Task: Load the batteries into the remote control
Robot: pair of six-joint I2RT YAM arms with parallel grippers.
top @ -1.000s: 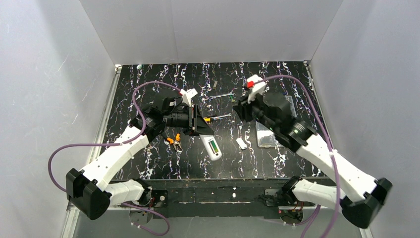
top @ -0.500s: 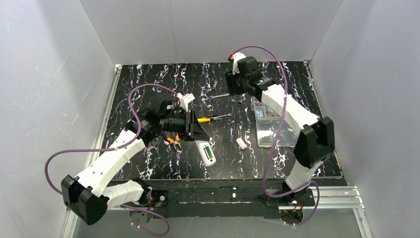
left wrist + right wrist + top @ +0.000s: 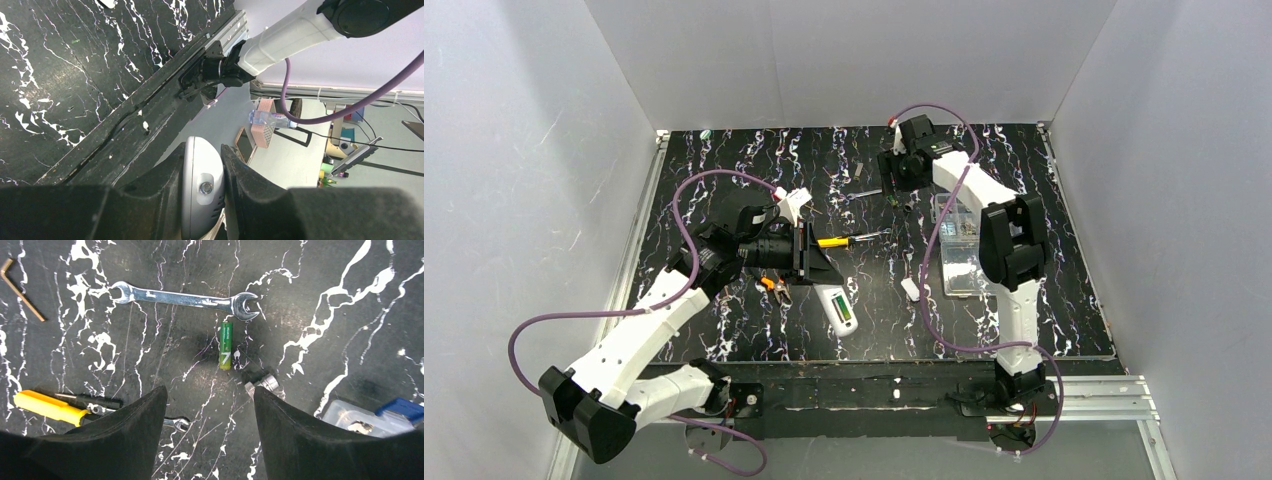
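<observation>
My left gripper (image 3: 812, 262) is shut on one end of the white remote control (image 3: 837, 308), which slants toward the table's front and has an open compartment on its upper face. In the left wrist view the remote's rounded end (image 3: 202, 185) sits clamped between the fingers of the left gripper (image 3: 202, 150). One green battery (image 3: 225, 345) lies on the black table just below a wrench's jaw. My right gripper (image 3: 210, 390) is open and empty, hovering above and just short of it. From above, the right gripper (image 3: 894, 188) is at the table's rear middle. Another green battery is visible in the remote's open compartment.
A silver wrench (image 3: 185, 299), a hex key (image 3: 20, 287), a yellow-handled screwdriver (image 3: 47, 407) and a metal socket (image 3: 265, 385) lie around the battery. A clear plastic box (image 3: 961, 250) stands right of it. A small white cover piece (image 3: 911, 289) and orange pliers (image 3: 774, 285) lie nearer the front.
My right arm has swung from the middle right back toward the rear, over the wrench and battery. My left gripper has shifted slightly left and nearer with the remote.
</observation>
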